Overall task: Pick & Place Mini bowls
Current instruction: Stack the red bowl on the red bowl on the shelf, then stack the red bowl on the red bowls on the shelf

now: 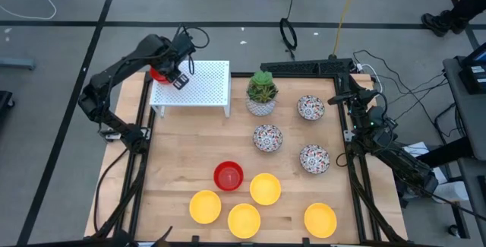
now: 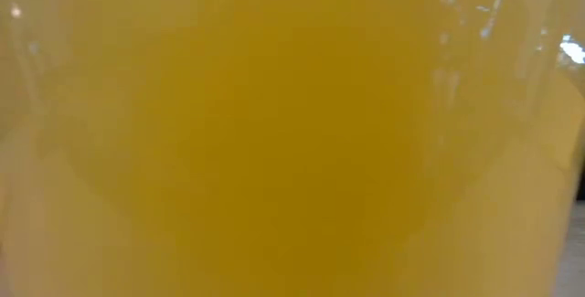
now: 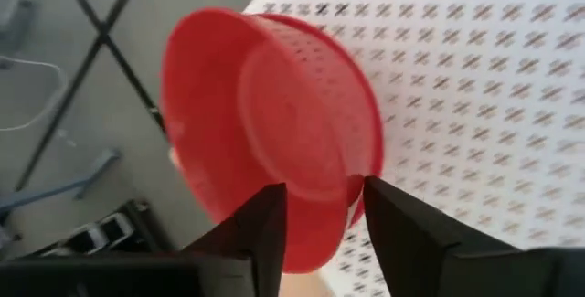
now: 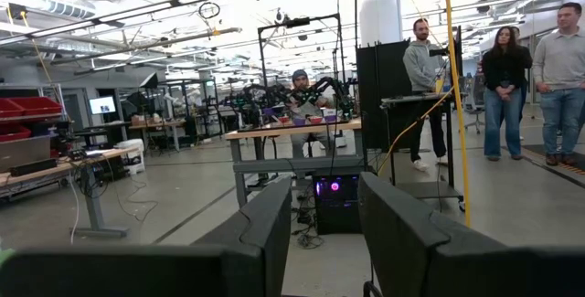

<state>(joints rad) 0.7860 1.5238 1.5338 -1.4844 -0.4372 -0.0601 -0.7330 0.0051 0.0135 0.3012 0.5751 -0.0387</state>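
My left gripper [image 1: 173, 76] [image 3: 324, 192] hangs over the left end of the white perforated rack [image 1: 196, 86], part open around the rim of a glossy red mini bowl [image 1: 158, 72] [image 3: 265, 132]. A second red bowl [image 1: 228, 175] sits on the wooden table. Four yellow bowls [image 1: 265, 188] [image 1: 205, 206] [image 1: 244, 220] [image 1: 320, 219] stand near the near edge. Three floral bowls [image 1: 310, 107] [image 1: 267, 137] [image 1: 314, 158] stand on the right half. My right gripper [image 1: 357, 95] [image 4: 324, 187] waits open at the table's right edge. A yellow bowl [image 2: 274, 132] fills the low view. My left gripper has the red bowl's rim loose between its fingers [image 3: 352, 196]. One finger [image 3: 270, 219] lies over the bowl's inside and the other [image 3: 393, 219] outside the wall. The bowl rests in a third red bowl, tipped on its side, its opening turned toward the wrist camera, over the rack's left edge.
A white pot with a green plant [image 1: 261, 93] stands just right of the rack. Black frame rails [image 1: 357, 171] run along the table's left and right sides. Bare wood [image 1: 182, 156] lies between the rack and the bowls. People stand in the room [image 4: 512, 78] beyond.
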